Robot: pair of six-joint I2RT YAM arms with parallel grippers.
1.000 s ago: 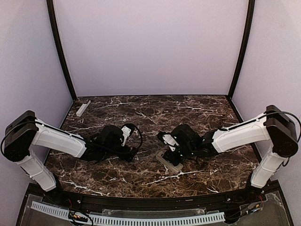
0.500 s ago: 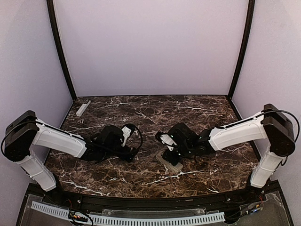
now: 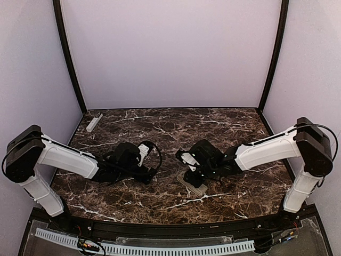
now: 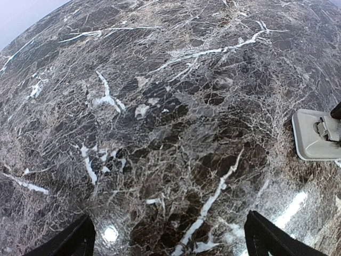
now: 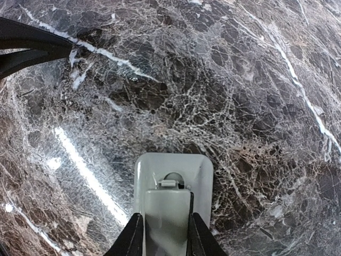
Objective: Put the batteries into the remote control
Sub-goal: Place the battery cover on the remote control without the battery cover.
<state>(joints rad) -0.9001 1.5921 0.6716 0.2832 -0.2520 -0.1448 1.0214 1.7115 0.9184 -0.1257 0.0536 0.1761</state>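
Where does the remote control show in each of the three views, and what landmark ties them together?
Top external: remote control just right of centre, toward the near edge.
Left wrist: at the right edge, partly cut off.
Right wrist: bottom centre.
Shared landmark: the dark, white-veined marble table under it.

A robot test cell in a lab. A left arm (image 3: 64, 157) and a right arm (image 3: 266, 152) are bolted to a marble-patterned table (image 3: 213, 122), boxed in by plain lilac panels (image 3: 170, 53) on black frame posts (image 3: 69, 58), with a slotted cable duct (image 3: 160, 248) in front.
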